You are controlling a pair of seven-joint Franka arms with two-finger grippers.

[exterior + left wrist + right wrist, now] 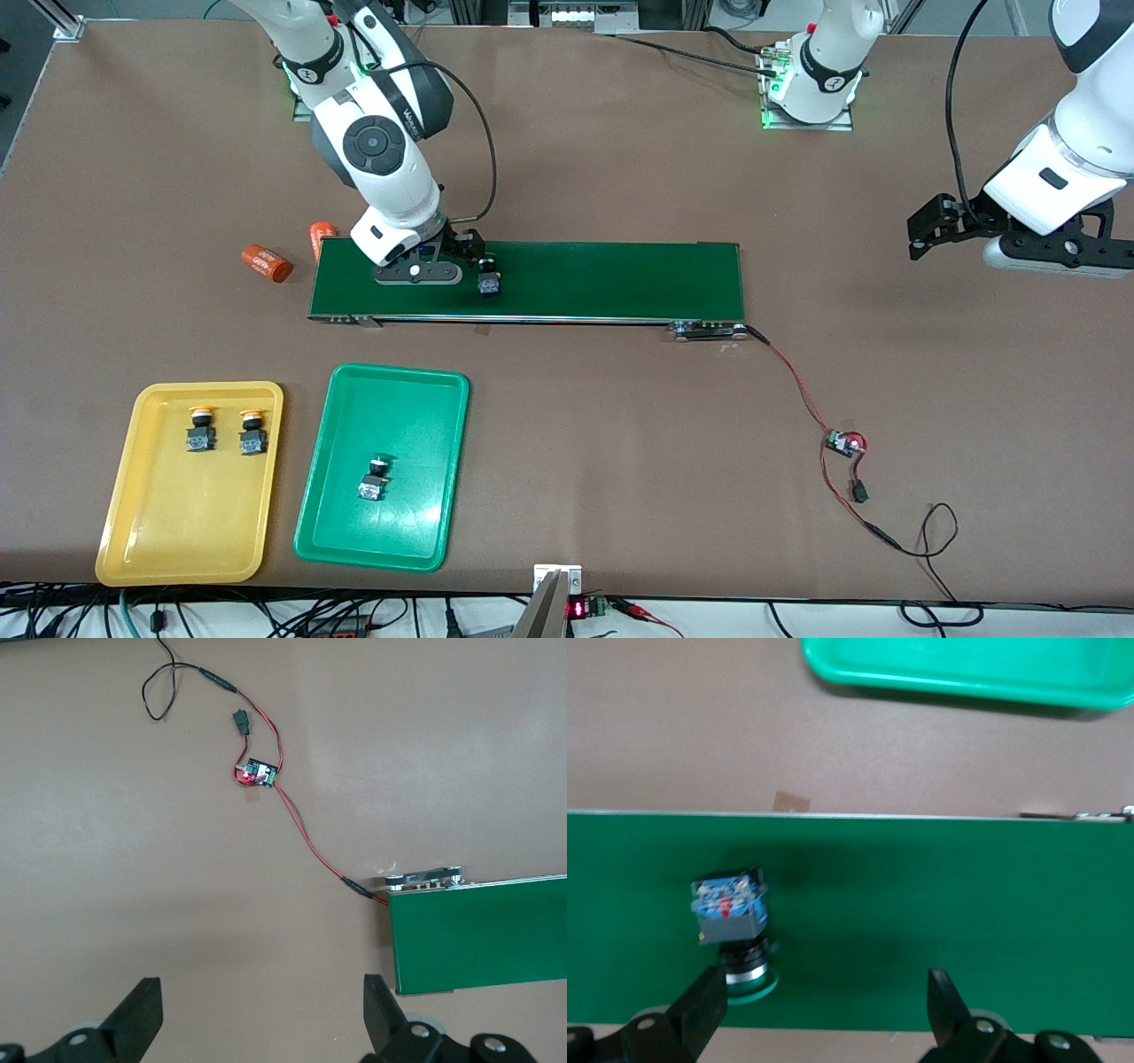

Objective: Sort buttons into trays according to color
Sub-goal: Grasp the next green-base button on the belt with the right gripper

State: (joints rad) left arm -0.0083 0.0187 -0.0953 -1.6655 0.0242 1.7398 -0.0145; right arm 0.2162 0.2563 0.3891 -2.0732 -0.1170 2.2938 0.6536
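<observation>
Nearest the front camera: yellow tray [133, 532] holding two yellow-capped buttons [201, 430]; beside it, green tray [328, 523] with one green-capped button [375, 478]. Farther: conveyor belt [611, 279] carrying a fourth button [731, 921], just beside the right gripper [824, 1005], fingers spread wide. Left gripper [261, 1019] hovers over bare counter [930, 372], fingers apart, holding nothing.

Four buttons: two yellow-capped [202, 429] [252, 432], two green-capped [375, 478] [488, 276]. Two trays, yellow [133, 532] and green [328, 523]. Two orange cylinders [267, 263] [321, 235] beside the conveyor belt [620, 279].
</observation>
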